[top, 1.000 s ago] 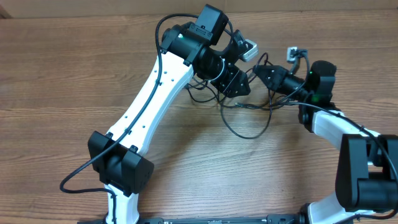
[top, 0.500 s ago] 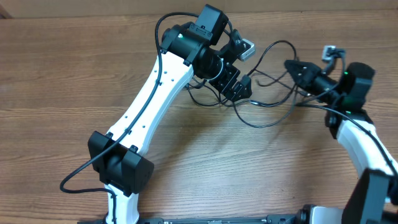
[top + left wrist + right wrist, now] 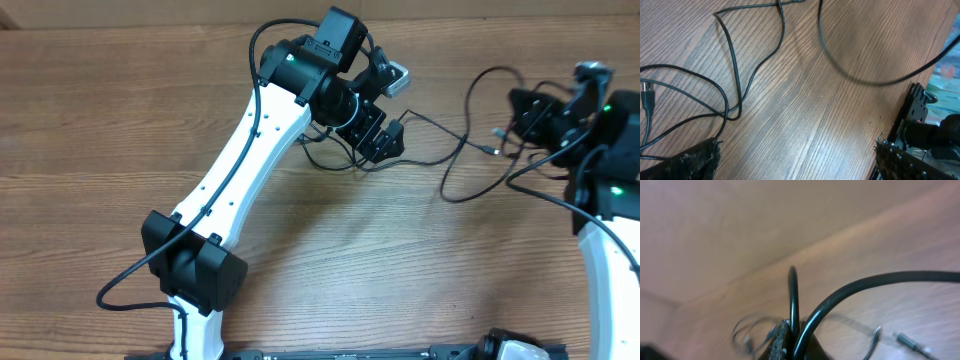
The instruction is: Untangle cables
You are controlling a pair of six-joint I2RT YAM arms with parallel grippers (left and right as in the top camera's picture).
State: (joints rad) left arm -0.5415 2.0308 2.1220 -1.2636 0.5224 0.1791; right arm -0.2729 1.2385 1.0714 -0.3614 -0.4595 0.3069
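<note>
Thin black cables (image 3: 445,183) lie in loose loops across the wooden table, running from under my left gripper (image 3: 385,140) to my right gripper (image 3: 522,112). My left gripper (image 3: 797,160) is open wide over bare wood, its fingers (image 3: 695,160) holding nothing. Cable strands (image 3: 733,55) curve over the table ahead of it. My right gripper (image 3: 792,340) is shut on a cable (image 3: 793,295), which rises straight from between the fingers. A second strand arcs off to the right. A small plug end (image 3: 910,342) lies on the table nearby.
The white left arm (image 3: 250,150) crosses the table's middle diagonally. Its thicker black wire (image 3: 130,280) loops out at the lower left. The right arm (image 3: 605,240) stands along the right edge. The table's far edge (image 3: 150,25) runs close behind both grippers.
My right gripper has pulled its cable far to the right, drawing the loops out of the tangle. My left gripper has opened and let go of the cables.
</note>
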